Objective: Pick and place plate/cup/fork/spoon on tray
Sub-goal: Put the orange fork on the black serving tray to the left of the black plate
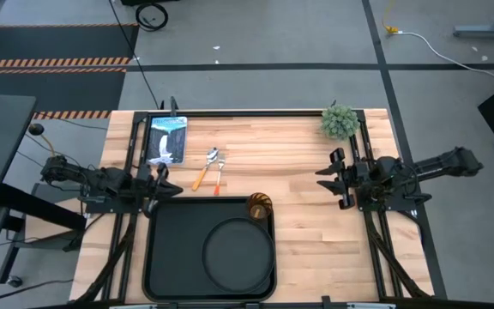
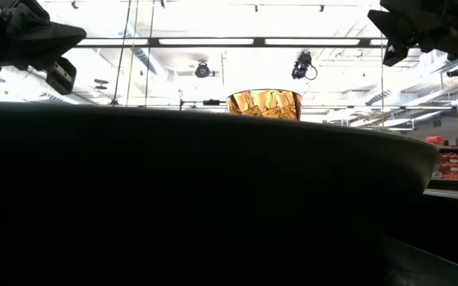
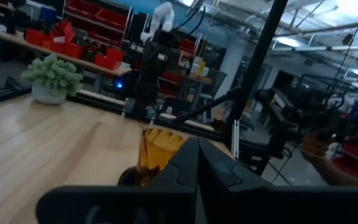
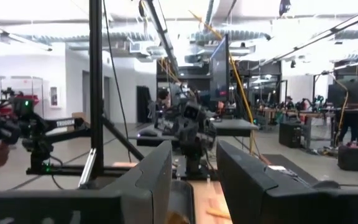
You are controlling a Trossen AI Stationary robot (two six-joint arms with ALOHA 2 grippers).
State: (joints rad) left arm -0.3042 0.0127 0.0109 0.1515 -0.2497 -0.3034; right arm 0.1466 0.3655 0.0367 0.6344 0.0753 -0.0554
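The black rectangular tray (image 1: 170,257) lies at the table's near edge. The round black plate (image 1: 238,253) lies flat on it. The amber cup (image 1: 259,207) stands in the tray's far right corner and also shows in the low view (image 2: 264,103) and the left wrist view (image 3: 157,149). The spoon (image 1: 204,170) and the fork (image 1: 219,178) lie side by side on the wood beyond the tray. My left gripper (image 1: 171,184) is shut and empty at the tray's far left corner. My right gripper (image 1: 333,178) is open and empty, to the right of the tray.
A green fuzzy plant (image 1: 340,122) stands at the far right corner. A blue-and-white card (image 1: 165,139) lies at the far left. Bare wood (image 1: 298,172) lies between the cutlery and my right gripper.
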